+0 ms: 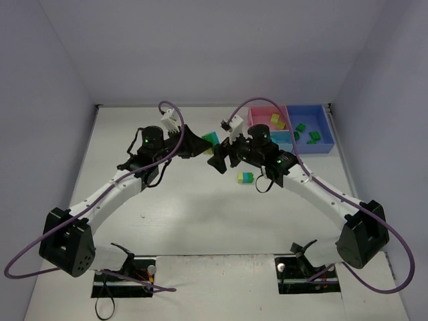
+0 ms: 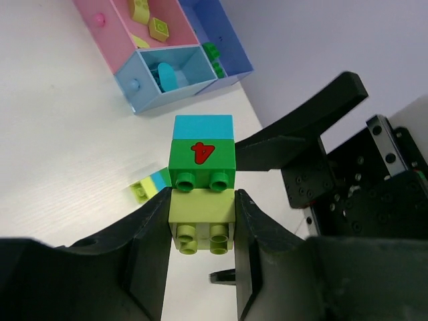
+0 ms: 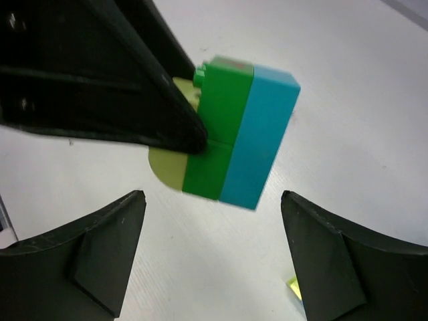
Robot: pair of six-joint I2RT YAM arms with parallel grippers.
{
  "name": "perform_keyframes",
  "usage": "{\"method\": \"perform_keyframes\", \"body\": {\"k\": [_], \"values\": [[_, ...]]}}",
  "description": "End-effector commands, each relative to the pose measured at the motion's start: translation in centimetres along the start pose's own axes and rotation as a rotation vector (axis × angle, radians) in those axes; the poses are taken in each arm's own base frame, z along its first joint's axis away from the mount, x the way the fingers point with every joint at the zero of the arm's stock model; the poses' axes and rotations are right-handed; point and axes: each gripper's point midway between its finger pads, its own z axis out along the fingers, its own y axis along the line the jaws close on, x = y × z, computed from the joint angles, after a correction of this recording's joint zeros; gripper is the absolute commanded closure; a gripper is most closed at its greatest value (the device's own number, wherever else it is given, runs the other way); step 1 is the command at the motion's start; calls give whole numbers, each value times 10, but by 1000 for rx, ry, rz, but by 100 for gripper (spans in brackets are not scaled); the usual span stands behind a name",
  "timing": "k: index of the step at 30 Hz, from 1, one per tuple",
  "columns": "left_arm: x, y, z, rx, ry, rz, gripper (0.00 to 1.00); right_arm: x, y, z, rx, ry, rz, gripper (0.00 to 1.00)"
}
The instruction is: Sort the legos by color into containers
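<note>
**Three-brick stack pinched in my left claw, right claw spread beside it**

The stack (image 2: 201, 177) is three legos pressed together. A yellow-green brick (image 2: 202, 224) sits nearest my left wrist. A green brick (image 2: 202, 160) with a red mark on its face is in the middle, and a cyan brick (image 2: 202, 126) is at the far end. My left claw (image 2: 200, 217) pinches the yellow-green brick by its two sides, with both fingers (image 2: 150, 234) flat against it. The green and cyan bricks stick out past my fingertips. The stack hangs clear of the table.

My right claw (image 3: 214, 257) faces the stack from the other side. Its two fingers are spread wide and stand apart from the bricks, with the cyan end nearer to them than the yellow-green end.

A three-colour piece (image 1: 245, 178), yellow-green, cyan and green joined, lies on the table near my right claw, on the side toward my bases.

Beyond my right claw, off to its right, the three joined trays sit against each other. The pink tray (image 2: 110, 37) holds yellow-green bricks (image 1: 275, 121). The light blue tray (image 2: 150, 93) holds a cyan piece (image 2: 167, 75). The darker blue tray (image 1: 315, 117) holds green bricks (image 1: 313, 136).
</note>
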Motion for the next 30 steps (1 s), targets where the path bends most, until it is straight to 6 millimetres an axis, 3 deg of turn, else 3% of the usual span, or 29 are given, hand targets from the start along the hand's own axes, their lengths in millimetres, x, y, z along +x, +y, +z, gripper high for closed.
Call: {"method": "perform_keyframes", "body": {"k": [1,6,10,15,20,30], "values": [[-23,-30,-27,139,-22,253,97,-36,13,-20,-81,-56,-103,21],[-23,-17,-54,209,59,453,97,-31,23,-31,-193,-5,-148,20],[-7,-28,-72,334,158,626,97,-31,33,-35,-277,19,-163,21],[11,-38,-88,435,239,680,97,-45,48,-33,-397,21,-177,23],[16,-43,-94,480,250,721,97,-52,56,-30,-469,28,-176,26],[16,-54,-100,516,242,742,97,-46,71,-23,-590,57,-154,35]]}}
